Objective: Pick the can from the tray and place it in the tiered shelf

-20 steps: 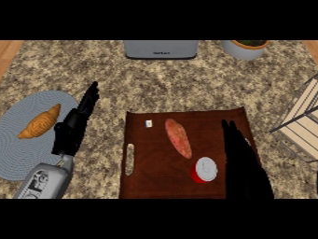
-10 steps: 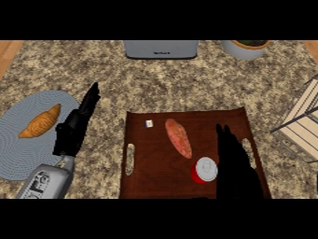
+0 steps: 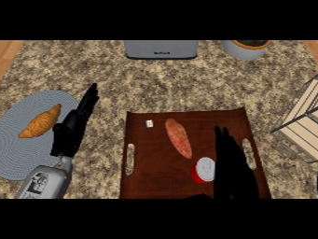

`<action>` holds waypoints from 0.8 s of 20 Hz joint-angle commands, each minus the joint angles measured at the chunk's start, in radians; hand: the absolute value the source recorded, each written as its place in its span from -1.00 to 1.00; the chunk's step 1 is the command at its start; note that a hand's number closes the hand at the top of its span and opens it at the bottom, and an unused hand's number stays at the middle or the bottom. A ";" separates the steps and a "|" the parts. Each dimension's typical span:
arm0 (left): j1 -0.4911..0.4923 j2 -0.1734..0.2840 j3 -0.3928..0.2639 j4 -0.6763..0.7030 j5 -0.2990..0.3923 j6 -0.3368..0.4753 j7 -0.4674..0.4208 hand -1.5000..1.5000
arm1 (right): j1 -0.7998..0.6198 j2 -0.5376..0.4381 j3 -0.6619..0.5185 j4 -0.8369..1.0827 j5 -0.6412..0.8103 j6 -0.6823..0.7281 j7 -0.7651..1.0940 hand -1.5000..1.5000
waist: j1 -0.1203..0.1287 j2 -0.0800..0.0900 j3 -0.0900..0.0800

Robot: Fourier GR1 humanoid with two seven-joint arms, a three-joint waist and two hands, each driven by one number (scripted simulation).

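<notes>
Now tray (image 3: 141,182) holds can (image 3: 204,170), sweet potato (image 3: 179,138); plate (image 3: 10,149) holds croissant (image 3: 41,122).

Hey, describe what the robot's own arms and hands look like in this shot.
Both hands are black. The left hand is slim with long dark fingers, and it joins a light grey forearm whose casing carries small dark markings. The right hand shows only as a solid black shape over the brown tray. No cables show.
</notes>
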 commanded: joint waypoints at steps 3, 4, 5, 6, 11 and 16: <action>-0.002 0.016 0.036 -0.002 -0.008 -0.023 -0.019 0.00 | 0.023 0.011 0.007 0.022 0.017 0.001 0.131 -1.00 | -0.003 0.000 0.000; -0.011 -0.010 0.039 0.064 -0.013 -0.017 -0.073 0.00 | -0.014 0.011 0.007 0.091 0.014 -0.050 0.131 -1.00 | -0.003 0.002 0.000; -0.043 -0.012 0.022 0.023 -0.030 -0.005 0.023 0.00 | -0.020 0.011 0.036 0.030 0.015 0.017 0.184 -1.00 | -0.003 0.000 0.000; -0.021 -0.025 0.018 0.018 -0.035 0.005 -0.004 0.00 | -0.007 0.011 0.035 0.057 0.020 -0.028 0.177 -1.00 | -0.002 0.000 0.000; 0.028 -0.026 0.001 -0.048 -0.045 -0.010 0.027 0.00 | 0.002 0.011 -0.010 0.184 -0.005 -0.106 0.091 -1.00 | 0.005 0.000 0.001; -0.029 -0.040 0.018 -0.082 -0.053 -0.014 0.110 0.00 | 0.030 0.011 -0.090 0.176 -0.034 -0.073 -0.017 -1.00 | -0.003 0.000 0.001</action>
